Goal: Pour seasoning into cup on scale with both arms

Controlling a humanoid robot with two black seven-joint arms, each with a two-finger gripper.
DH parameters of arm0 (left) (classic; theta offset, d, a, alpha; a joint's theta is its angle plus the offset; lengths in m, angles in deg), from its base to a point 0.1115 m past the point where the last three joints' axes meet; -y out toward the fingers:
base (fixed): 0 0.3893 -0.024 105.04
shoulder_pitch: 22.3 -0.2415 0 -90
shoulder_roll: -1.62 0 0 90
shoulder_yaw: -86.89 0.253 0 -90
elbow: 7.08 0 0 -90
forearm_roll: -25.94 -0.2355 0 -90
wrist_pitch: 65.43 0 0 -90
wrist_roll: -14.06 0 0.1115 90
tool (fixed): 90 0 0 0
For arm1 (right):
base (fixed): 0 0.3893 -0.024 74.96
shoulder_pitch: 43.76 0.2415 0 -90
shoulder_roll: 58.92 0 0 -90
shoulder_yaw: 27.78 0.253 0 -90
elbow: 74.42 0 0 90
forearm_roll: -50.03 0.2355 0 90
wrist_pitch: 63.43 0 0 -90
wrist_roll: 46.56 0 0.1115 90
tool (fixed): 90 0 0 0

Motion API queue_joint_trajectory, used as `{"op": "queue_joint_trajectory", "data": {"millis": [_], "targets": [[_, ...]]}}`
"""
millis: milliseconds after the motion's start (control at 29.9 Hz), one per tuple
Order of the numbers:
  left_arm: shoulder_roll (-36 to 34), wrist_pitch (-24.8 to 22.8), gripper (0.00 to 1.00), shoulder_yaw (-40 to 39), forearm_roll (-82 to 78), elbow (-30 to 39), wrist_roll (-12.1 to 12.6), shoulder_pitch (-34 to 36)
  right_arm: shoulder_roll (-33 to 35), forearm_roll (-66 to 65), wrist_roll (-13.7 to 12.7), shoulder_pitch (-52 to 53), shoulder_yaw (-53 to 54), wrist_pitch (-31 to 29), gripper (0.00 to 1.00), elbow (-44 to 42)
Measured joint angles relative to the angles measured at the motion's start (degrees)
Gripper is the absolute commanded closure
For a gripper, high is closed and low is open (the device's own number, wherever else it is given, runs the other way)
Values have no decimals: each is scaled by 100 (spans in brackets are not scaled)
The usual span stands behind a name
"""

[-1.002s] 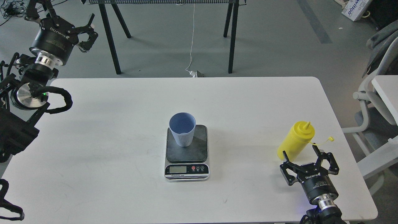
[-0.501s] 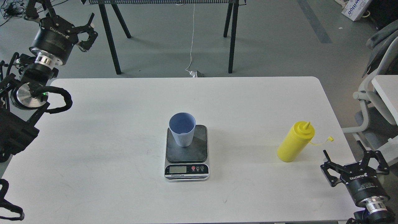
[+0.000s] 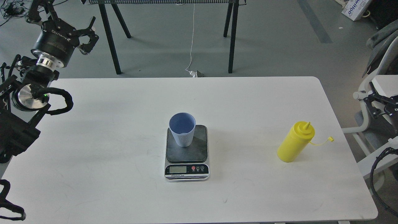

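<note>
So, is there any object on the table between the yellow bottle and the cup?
No. Only bare table lies between the yellow bottle and the cup on the scale.

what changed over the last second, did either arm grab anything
The right gripper moved away from the yellow bottle, swinging right and off past the table's right edge; only part of it shows now, empty. Nothing was grabbed. The left gripper barely shifted, open above the far left corner. Bottle, cup and scale stayed put.

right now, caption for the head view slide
Blue cup on the scale, yellow seasoning bottle standing alone at right, both arms away.
</note>
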Motion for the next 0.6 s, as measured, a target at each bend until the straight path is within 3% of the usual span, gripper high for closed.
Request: {"op": "queue_joint_trajectory", "data": {"millis": [134,267,601], "targets": [[3,-8,0,-20,56,-34,24,-37,-146,-4,-225,1138,-570,0,1,-574],[2,-8,0,-25,232,-41,205,-42,-390,35,-452,1946,-969,0,1,-788],[-159,-22,0,-150,315,-119,226,-178,-1410,-16,-569,3669,-1264,0,1,-2942]]}}
